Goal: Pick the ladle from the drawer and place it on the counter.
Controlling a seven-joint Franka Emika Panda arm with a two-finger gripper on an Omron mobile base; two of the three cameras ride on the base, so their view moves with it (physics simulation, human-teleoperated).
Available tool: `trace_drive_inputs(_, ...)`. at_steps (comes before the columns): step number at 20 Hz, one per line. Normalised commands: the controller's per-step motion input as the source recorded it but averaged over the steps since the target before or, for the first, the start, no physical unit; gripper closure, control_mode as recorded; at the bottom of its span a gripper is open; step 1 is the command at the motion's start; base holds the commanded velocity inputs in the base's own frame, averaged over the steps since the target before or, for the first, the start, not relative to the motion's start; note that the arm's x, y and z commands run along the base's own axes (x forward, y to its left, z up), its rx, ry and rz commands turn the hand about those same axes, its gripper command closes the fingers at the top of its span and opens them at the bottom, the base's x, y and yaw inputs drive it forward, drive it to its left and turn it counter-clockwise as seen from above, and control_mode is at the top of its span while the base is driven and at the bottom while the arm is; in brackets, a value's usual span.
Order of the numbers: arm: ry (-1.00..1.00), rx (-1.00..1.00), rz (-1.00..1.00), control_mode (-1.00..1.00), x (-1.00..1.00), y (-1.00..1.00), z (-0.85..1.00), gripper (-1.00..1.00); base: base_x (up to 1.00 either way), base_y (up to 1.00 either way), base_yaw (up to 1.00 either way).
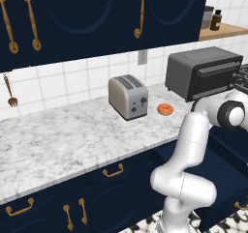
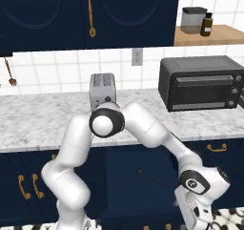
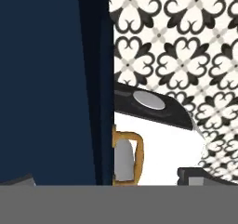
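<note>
With the drawer point(image 2: 143, 176) open and jaws spread empty, we apparently haven't lifted the ladle point(image 2: 151, 177) yet.

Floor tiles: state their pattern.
Floor tiles: white with a repeating black clover-like floral motif, clearest in the hand view.

Black ladle point(image 2: 155, 178) lies in the open drawer point(image 2: 138, 172).
</note>
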Motion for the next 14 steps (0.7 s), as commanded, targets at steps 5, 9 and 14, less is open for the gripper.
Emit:
trace_drive_inputs(5,0.05,-0.04,-0.06,-1.00,-0.28,0.21,0.98,-1.00,0.00,0.00,0.00)
trace_drive_inputs(9,-0.01,-0.22,-0.16,-1.00,0.30,0.98,0.66,-1.00,0.00,0.00,0.00)
trace_drive_inputs(14,0.00,-0.11,-0.13,-1.00,0.68,0.91,-0.15,-1.00,0.00,0.00,0.00)
